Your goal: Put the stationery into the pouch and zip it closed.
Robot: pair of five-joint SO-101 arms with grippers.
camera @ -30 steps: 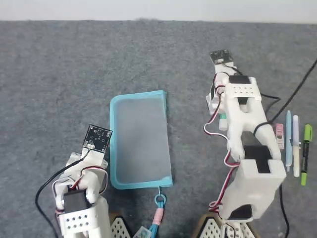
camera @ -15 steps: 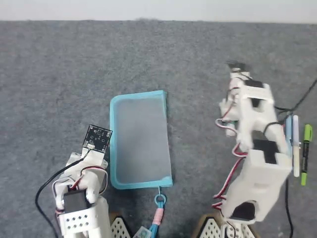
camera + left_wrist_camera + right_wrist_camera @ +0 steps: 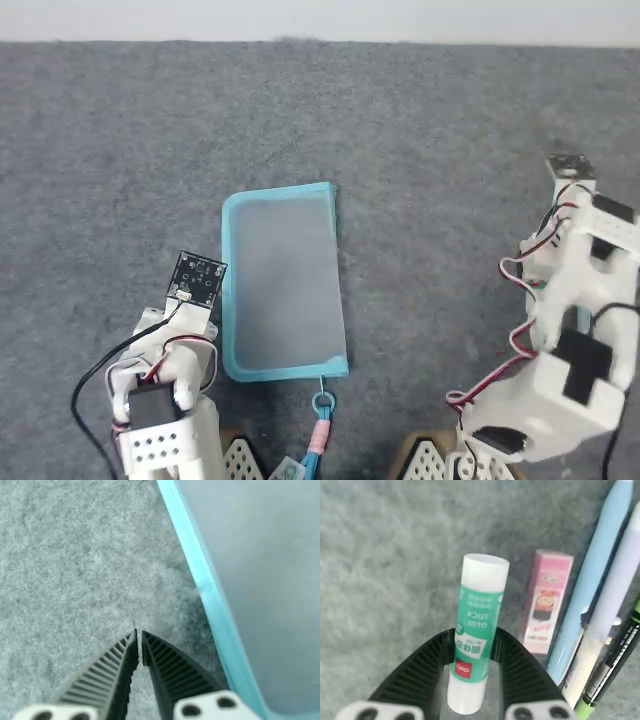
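The teal pouch (image 3: 285, 285) lies flat in the middle of the grey table, its zip pull (image 3: 322, 405) with a ring and pink tag at the near end. My left gripper (image 3: 139, 635) is shut and empty over bare carpet just beside the pouch's teal edge (image 3: 210, 590). My right gripper (image 3: 472, 640) is shut on a white and green glue stick (image 3: 481, 590), which points away from the wrist. Beside it lie a pink eraser (image 3: 546, 602), a blue pen (image 3: 592, 585), a pale pen (image 3: 615, 610) and a green highlighter (image 3: 615, 675). The right arm (image 3: 580, 290) stands at the table's far right.
The left arm (image 3: 165, 390) sits at the near left of the pouch. Red and black cables run along the right arm (image 3: 520, 270). Open grey carpet lies between the pouch and the right arm, and across the far half of the table.
The right arm has swung to the right, away from the pouch, and now covers the pens at the table's right edge. The left arm and the pouch have not moved.
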